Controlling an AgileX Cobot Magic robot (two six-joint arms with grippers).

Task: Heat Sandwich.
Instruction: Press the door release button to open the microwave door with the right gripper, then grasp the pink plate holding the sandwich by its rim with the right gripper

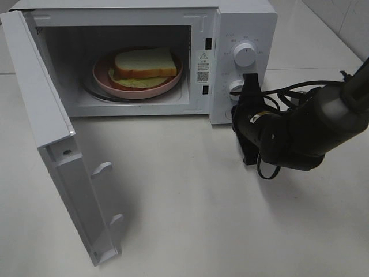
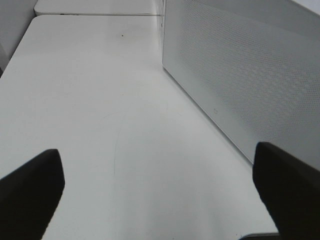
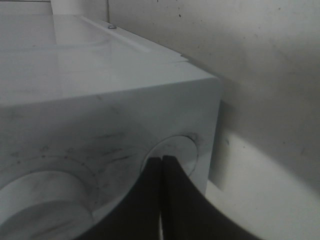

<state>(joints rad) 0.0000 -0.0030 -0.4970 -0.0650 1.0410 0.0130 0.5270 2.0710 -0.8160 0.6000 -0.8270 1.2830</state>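
Pale layered sandwich [image 1: 144, 64] on round pink plate [image 1: 174, 82] inside white microwave [image 1: 242, 23]; hinged door [image 1: 52, 115] open. Right pincer [image 3: 161, 160] shut, empty, at round button below lower dial; left pincer [image 2: 159, 177] wide, empty. Suggest: shut door before dialling.

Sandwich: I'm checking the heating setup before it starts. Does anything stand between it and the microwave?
Nothing visible does. The sandwich already lies on the plate inside the microwave, whose door stands open. The right gripper, shut, is at the round button below the lower knob.
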